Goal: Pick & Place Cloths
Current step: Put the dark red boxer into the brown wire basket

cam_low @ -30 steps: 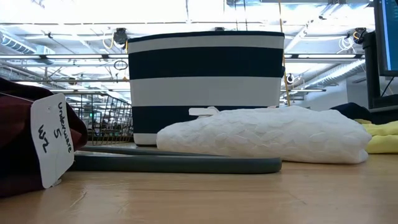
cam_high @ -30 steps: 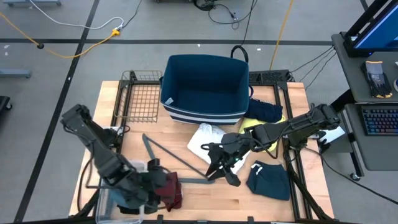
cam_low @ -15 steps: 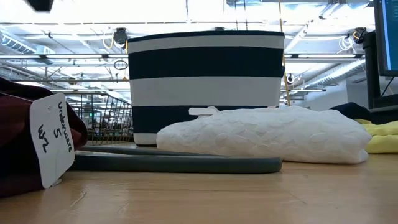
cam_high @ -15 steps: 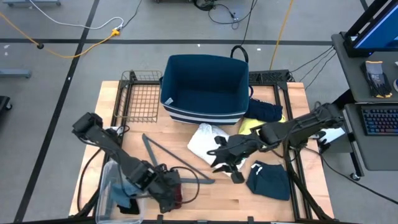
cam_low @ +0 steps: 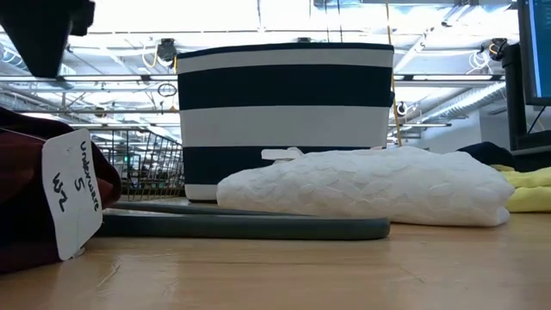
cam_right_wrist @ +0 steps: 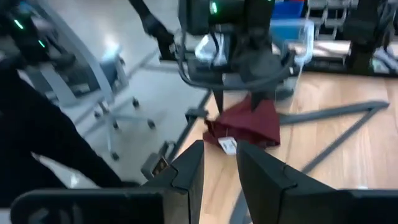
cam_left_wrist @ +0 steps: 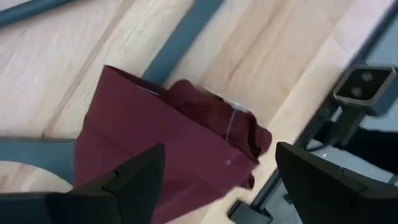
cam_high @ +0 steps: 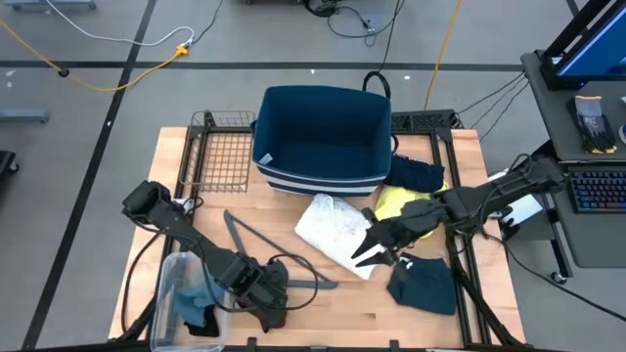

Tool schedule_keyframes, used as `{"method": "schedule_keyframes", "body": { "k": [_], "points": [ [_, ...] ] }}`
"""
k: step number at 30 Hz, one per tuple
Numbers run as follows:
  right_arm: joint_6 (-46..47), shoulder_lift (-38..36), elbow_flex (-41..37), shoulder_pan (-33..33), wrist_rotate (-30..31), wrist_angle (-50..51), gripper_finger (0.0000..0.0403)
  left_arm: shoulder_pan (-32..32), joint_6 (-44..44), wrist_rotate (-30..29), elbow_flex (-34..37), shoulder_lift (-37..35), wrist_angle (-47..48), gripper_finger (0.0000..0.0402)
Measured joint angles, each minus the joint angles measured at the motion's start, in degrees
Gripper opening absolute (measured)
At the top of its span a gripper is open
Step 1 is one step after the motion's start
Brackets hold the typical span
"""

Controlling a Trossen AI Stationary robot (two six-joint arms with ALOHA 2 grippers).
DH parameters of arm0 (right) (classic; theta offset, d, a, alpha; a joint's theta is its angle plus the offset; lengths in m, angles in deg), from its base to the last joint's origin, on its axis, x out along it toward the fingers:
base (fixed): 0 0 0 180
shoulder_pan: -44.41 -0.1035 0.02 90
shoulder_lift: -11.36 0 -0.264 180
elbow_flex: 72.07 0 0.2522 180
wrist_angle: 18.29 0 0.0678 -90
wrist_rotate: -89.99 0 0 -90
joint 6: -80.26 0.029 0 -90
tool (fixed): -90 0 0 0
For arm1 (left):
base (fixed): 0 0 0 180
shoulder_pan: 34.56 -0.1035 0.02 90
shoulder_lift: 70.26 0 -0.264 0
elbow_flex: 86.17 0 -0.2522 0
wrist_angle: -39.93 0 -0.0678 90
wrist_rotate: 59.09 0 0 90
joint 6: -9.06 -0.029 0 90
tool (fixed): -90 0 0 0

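Observation:
The maroon cloth [cam_left_wrist: 168, 137] lies flat on the wood near the table's near edge [cam_low: 21, 207], with a white tag [cam_low: 73, 194] on it. My left gripper [cam_left_wrist: 221, 180] hovers open above it [cam_high: 269, 291], one finger on each side, touching nothing. My right gripper [cam_high: 370, 246] hangs over the near corner of the folded white cloth [cam_high: 331, 223], its fingers [cam_right_wrist: 186, 168] a narrow gap apart and empty. A dark teal cloth [cam_high: 425, 284] lies at the right. Yellow [cam_high: 396, 198] and navy [cam_high: 416, 174] cloths lie beside the basket.
The blue striped basket [cam_high: 323, 137] stands at the table's far middle, with a wire rack [cam_high: 220, 152] to its left. The grey hanger [cam_high: 259, 244] lies between both grippers. A clear bin [cam_high: 186, 303] with bluish cloth sits at the near left corner.
My left gripper has come down and turned, still over the maroon cloth, which has not moved. My right gripper has drawn back toward the table's right, off the hanger and over the white cloth's corner.

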Motion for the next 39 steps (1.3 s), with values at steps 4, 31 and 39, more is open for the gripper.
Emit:
{"method": "schedule_keyframes", "body": {
  "k": [4,31,39],
  "points": [
    [2.42,-4.13,-4.52,-0.03,0.00,-3.34,0.0086,-1.04,3.01,-0.38,0.04,0.58,2.14,0.0310],
    [-0.23,-7.32,-8.40,-0.02,-3.11,-0.33,0.0086,-4.30,11.21,7.30,-0.05,12.99,8.37,0.0286],
    [-0.41,-7.32,-8.41,-0.02,-3.10,-0.11,0.0086,-4.24,11.04,5.76,-0.07,13.08,8.46,0.0136]
  ]
}}
